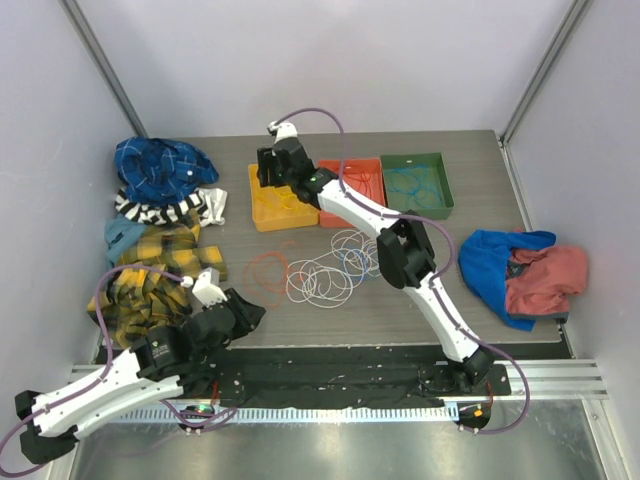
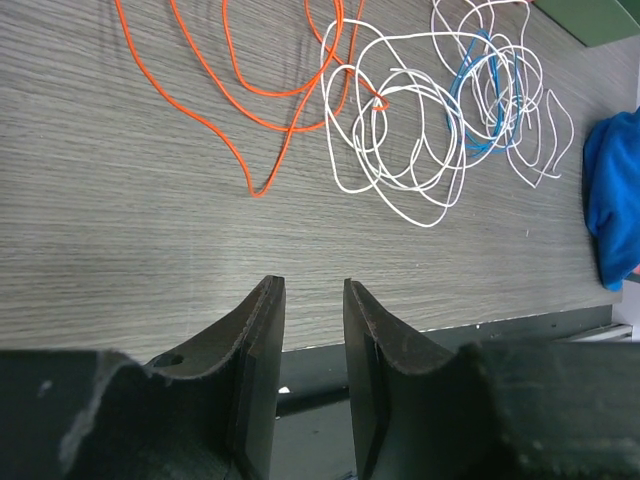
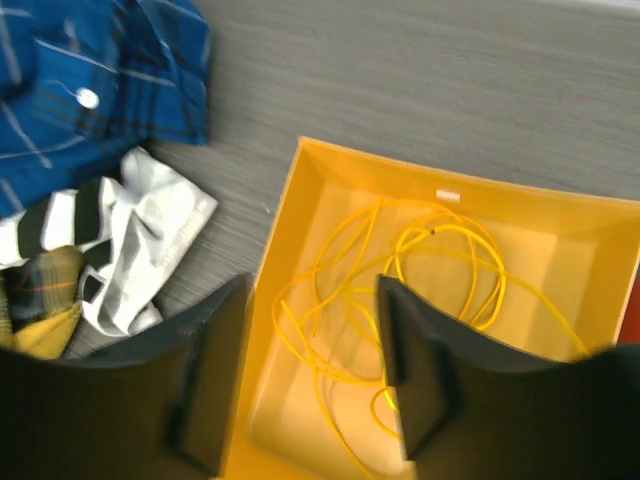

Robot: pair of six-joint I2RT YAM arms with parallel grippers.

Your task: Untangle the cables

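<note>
Right gripper (image 3: 312, 290): above the yellow tray (image 1: 258, 212), fingers wide apart, empty.
Left gripper (image 2: 312, 287): well nearer than the tray, fingers narrowly parted, empty.
Cables (image 1: 325, 270): white, blue and orange tangle just before the tray; yellow cables (image 3: 440, 227) inside it.

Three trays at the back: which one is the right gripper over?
The yellow tray, leftmost of the three, holding yellow cables. The right gripper hangs open above it; the red tray and green tray sit further right.
</note>
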